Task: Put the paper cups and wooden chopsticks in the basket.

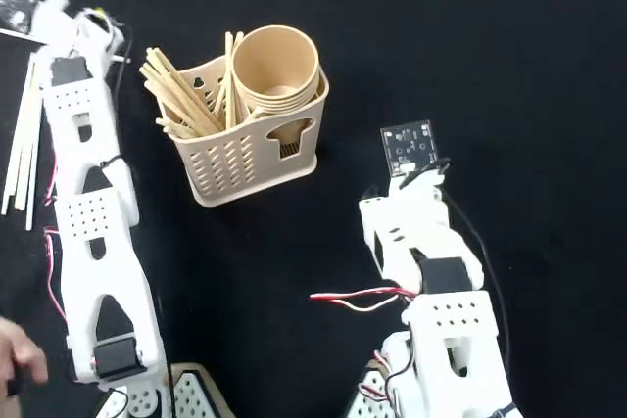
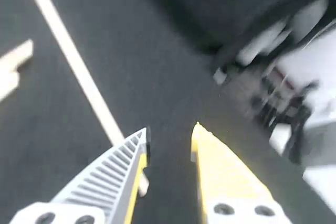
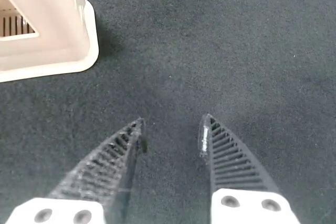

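The left pincer (image 2: 170,129) is half open and empty above the table (image 1: 490,95), with a loose chopstick (image 2: 79,72) running under one fingertip. The right pincer (image 3: 172,121), also open and empty, hangs near the basket (image 3: 47,30), which holds cups (image 1: 277,61) and chopsticks (image 1: 181,95).

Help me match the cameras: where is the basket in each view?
High view: basket upper left of centre, holding cups and chopsticks.
Left wrist view: black table and a loose chopstick by the left gripper.
Right wrist view: its corner, on the table beyond the right gripper.
Shared landmark: the black table.
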`<action>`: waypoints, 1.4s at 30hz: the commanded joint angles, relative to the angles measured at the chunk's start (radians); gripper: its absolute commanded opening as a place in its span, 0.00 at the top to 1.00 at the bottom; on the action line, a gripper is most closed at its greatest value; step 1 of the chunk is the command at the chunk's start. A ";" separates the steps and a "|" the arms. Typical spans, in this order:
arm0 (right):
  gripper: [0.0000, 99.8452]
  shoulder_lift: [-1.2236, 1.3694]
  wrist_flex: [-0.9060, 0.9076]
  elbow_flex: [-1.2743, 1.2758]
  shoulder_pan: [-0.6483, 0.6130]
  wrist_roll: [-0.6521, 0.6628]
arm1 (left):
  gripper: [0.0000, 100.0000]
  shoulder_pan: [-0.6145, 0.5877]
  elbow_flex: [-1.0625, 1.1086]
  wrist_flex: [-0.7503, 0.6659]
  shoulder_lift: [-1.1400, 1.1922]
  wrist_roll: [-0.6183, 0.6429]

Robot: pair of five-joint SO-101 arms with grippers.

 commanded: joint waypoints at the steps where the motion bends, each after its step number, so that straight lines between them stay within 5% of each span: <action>1: 0.83 -0.016 -0.009 -0.004 -0.017 0.000 | 0.86 -0.012 -0.021 -0.227 0.018 -0.175; 6: 0.83 -0.016 -0.009 -0.004 -0.017 0.000 | 0.86 0.013 0.163 -0.500 0.086 -0.456; 12: 0.83 -0.016 -0.009 -0.004 -0.017 0.000 | 0.86 -0.019 0.262 -0.526 0.109 -0.453; 25: 0.83 -0.016 -0.009 -0.004 -0.017 0.000 | 0.85 -0.041 -0.021 0.152 0.107 -0.557; 31: 0.83 -0.016 -0.009 -0.004 -0.017 0.000 | 0.85 -0.041 -0.199 0.388 0.106 -0.562; 42: 0.83 -0.016 -0.009 -0.004 -0.017 0.000 | 0.86 -0.041 -0.211 0.664 0.098 -0.638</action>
